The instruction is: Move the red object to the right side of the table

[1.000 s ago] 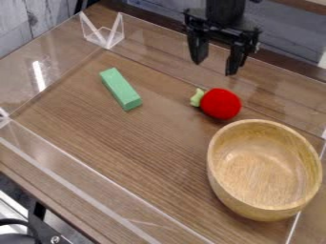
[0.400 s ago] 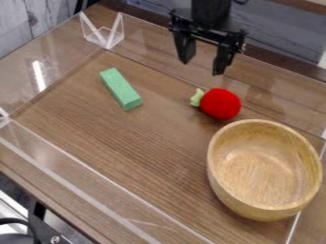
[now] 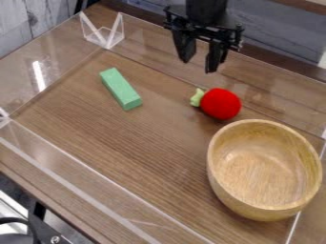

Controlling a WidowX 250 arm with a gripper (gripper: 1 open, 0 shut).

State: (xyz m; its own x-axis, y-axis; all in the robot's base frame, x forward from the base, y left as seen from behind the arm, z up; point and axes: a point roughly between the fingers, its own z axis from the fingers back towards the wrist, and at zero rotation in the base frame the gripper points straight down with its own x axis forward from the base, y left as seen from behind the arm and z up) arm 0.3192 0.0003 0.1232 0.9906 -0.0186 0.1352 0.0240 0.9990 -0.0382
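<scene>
Round and matte, the red object [image 3: 220, 103] lay on the table [image 3: 114, 152], a little right of the middle and nearer the far edge than the near one, its small green cap pointing left. A round wooden bowl [image 3: 265, 169] stood just beside it toward the near right corner; the two looked close, though whether they touched could not be told from this view. A green block [image 3: 121, 88] rested flat well to the left of the toy, set at a slant, with bare wood grain between them. Low clear walls [image 3: 38, 71] ran along the table's edges, and a small clear V-shaped piece [image 3: 102, 31] stood at the far left corner. The gripper [image 3: 203, 57] hung over the far edge, pointing down, up and to the left of the toy and well apart from it. Its dark fingers [image 3: 212, 55] stood partly apart with a narrow gap between them, and nothing was held in that gap.
</scene>
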